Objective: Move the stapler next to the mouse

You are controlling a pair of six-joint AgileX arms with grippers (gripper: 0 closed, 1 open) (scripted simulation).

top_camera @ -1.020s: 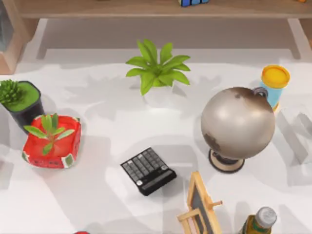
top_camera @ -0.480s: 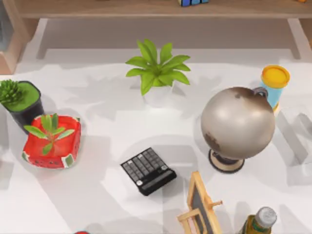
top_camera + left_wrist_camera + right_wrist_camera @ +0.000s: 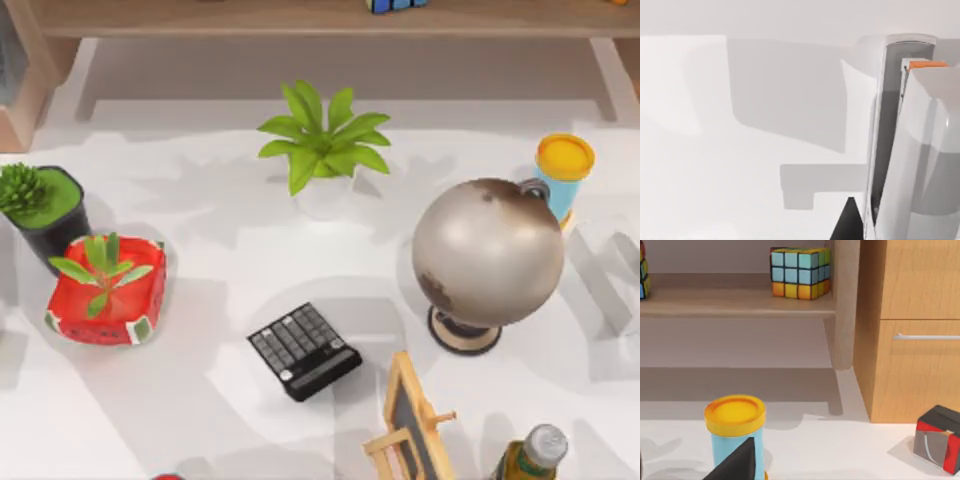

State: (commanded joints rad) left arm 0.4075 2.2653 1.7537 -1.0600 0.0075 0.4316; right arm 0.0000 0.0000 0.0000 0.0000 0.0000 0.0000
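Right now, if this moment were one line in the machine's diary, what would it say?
task: stapler next to mouse | stage: no grasp seen | table centre: calculator | right: globe, yellow-lidded can | left: red planter

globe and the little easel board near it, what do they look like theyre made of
The globe looks like brushed or weathered metal, or plastic painted to look so: a silvery grey ball with dull brown patches and a soft sheen, on a dark base with a pale rim. The easel board looks like light unfinished wood, going by its tan frame and pegs, around a matte dark slate-like panel, probably a chalkboard.
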